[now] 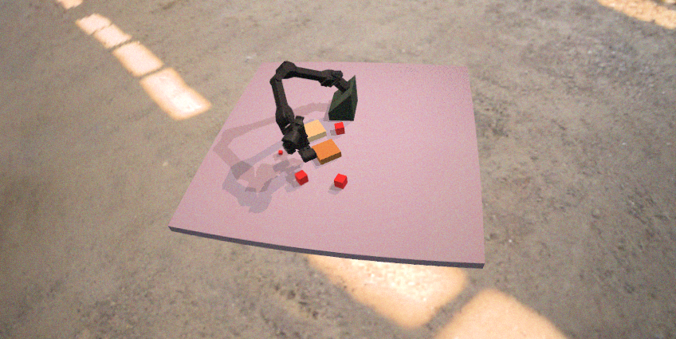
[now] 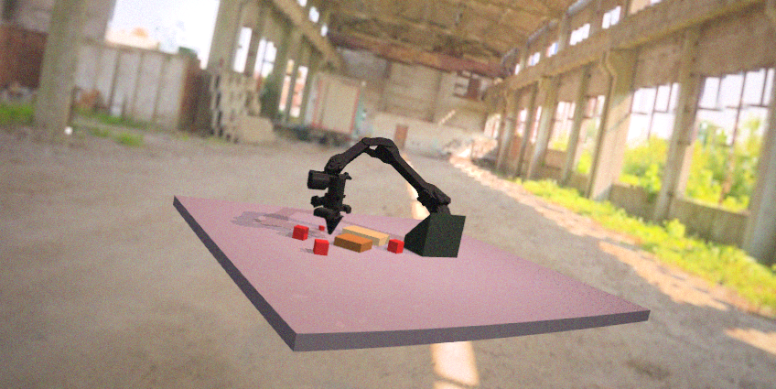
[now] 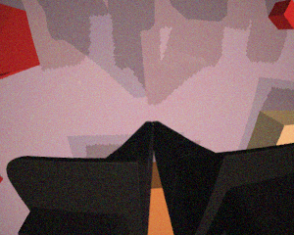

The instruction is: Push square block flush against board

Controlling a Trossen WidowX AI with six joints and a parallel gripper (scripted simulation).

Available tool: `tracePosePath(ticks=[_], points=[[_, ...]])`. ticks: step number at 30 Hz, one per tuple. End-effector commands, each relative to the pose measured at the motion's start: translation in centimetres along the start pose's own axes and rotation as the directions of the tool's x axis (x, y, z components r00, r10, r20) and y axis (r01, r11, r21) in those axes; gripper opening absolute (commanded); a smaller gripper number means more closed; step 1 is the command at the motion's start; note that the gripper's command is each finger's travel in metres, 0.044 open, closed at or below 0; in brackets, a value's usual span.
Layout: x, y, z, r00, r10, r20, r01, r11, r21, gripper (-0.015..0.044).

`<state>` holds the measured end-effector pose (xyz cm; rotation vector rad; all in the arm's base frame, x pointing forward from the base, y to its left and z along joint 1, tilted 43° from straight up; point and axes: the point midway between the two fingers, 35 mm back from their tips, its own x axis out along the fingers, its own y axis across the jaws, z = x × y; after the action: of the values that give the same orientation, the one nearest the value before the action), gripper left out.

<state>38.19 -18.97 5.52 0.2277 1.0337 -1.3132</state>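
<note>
Beside the orange block (image 1: 327,151) (image 2: 352,243) (image 3: 160,211), pincer (image 1: 308,154) (image 2: 330,232) (image 3: 151,127) closed, empty; an off-centre push could twist block askew from tan board (image 1: 314,129) (image 2: 365,234) (image 3: 291,134).

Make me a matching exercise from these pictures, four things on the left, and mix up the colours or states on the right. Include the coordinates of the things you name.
Things:
1. Square block (image 1: 327,150) (image 2: 350,243)
2. Board (image 1: 315,129) (image 2: 367,233)
3. Gripper (image 1: 308,159) (image 2: 330,232) (image 3: 151,127)
4. Arm's base (image 1: 343,107) (image 2: 438,238)

Colours or states:
A. Fingers together
B. Pale tan
C. Dark, with sloping side
D. Orange

Right pairs: 1-D, 2-B, 3-A, 4-C
</note>
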Motion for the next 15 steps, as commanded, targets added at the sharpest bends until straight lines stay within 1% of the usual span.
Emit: tracePosePath(ticks=[1,8,15], points=[[-4.1,0.4,0.4,0.999,0.034,0.025,-0.034,0.999,0.009,0.0],[-4.1,0.5,0.2,0.999,0.034,0.024,-0.034,0.999,-0.013,0.0],[-4.1,2.0,-1.3,0.999,0.037,0.021,-0.031,0.969,-0.246,0.0]])
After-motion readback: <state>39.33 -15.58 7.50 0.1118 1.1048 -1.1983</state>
